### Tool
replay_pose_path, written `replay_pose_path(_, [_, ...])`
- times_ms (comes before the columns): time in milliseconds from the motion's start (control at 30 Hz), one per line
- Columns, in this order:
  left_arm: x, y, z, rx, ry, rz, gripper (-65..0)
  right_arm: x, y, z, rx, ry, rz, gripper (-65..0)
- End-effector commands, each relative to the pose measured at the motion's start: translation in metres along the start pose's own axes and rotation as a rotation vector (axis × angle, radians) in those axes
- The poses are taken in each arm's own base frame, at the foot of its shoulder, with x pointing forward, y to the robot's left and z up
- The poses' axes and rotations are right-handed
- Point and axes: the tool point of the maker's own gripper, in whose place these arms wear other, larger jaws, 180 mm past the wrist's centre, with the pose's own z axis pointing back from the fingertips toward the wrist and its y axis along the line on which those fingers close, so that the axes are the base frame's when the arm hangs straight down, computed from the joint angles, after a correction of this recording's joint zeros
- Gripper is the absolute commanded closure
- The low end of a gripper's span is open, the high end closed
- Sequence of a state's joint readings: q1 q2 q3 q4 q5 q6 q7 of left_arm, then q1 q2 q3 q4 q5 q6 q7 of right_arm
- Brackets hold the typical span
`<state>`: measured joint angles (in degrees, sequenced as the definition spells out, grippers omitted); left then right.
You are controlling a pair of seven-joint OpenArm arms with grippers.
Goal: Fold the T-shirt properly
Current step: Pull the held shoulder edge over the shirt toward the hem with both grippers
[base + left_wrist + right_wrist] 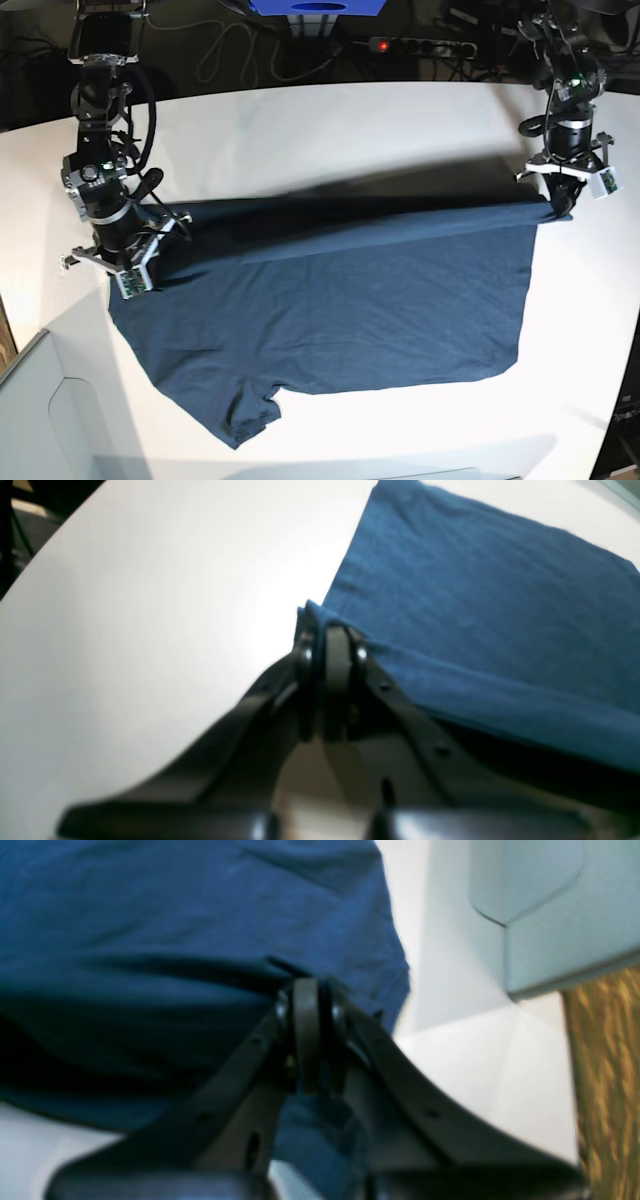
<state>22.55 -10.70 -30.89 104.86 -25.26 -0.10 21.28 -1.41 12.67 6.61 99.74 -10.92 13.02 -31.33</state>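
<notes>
T-shirt (pixel 340 300) is spread over the white table (pixel 300 120), its far edge lifted taut between both arms. One corner at 3 o'clock is pinched by the left gripper (pixel 332 630); the other at 9 o'clock is clamped by the right gripper (pixel 307 990).

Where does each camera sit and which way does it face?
Left wrist: rides the left arm, looks past the left gripper at shirt and table.
Right wrist: rides the right arm, looks past the right gripper into cloth.
Base: high, front-on; shows both arms.
All three share the shirt.
</notes>
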Motion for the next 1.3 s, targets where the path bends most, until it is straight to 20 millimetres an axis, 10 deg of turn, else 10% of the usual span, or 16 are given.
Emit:
replay_pose_path(0, [0.012,-0.003,0.0,-0.011,-0.041,-0.013,0.0,0.018,-0.004,0.0,-0.004,-0.055,0.015,-0.2])
replay_pose_path(1267, [0.037,-0.005,-0.032,-0.013,-0.105,0.038,0.0,0.038,0.011,-0.022,0.048,-0.096,0.033,-0.2])
